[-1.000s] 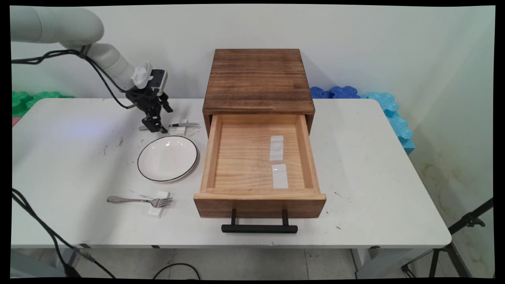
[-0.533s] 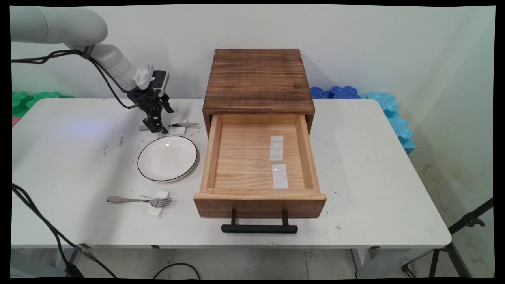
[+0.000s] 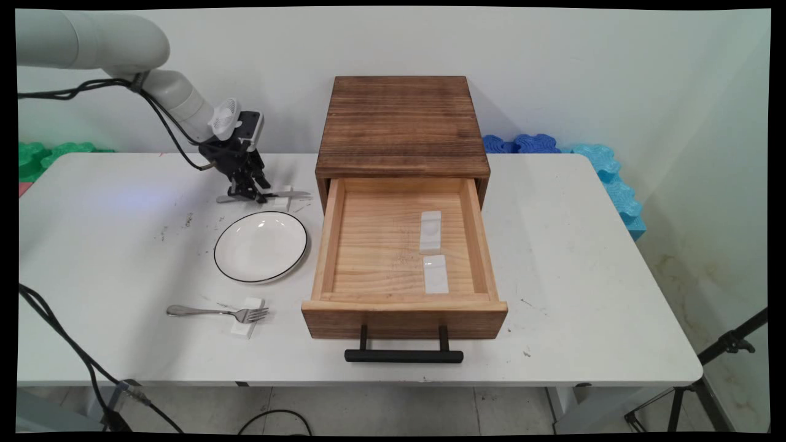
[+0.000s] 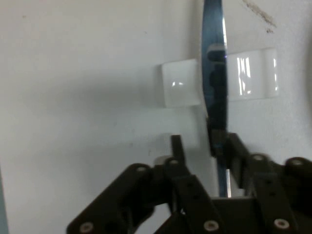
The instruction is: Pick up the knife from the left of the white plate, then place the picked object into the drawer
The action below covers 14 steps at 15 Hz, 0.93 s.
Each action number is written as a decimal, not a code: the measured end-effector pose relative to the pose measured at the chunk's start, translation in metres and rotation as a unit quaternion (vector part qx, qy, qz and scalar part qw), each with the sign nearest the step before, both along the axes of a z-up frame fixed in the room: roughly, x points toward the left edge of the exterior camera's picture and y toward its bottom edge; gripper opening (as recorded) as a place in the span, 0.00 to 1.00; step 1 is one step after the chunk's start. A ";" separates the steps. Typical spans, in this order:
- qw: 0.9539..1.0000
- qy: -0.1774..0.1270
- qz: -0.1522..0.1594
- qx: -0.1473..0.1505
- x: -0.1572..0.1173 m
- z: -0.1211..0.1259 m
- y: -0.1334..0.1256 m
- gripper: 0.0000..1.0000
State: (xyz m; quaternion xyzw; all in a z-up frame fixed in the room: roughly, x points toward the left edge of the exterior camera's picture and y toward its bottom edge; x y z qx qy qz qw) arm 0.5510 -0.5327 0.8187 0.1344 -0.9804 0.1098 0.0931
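On the white table (image 3: 552,258), the hand (image 3: 253,196) has closed around the knife (image 4: 215,87) handle behind the plate (image 3: 260,247).

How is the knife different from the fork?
The knife lies behind the plate, by the tool; the fork lies in front of it, alone. The knife ends in a blade, the fork in prongs. Both are silver, each across a small white rest.
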 end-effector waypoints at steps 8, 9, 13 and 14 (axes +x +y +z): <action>1.000 0.000 0.001 0.003 -0.001 0.001 0.004 0.00; 1.000 0.001 0.002 0.002 -0.001 0.002 0.005 0.00; 1.000 0.006 0.012 -0.003 0.000 0.011 0.010 0.00; 1.000 0.008 0.016 -0.005 0.000 0.015 0.012 0.00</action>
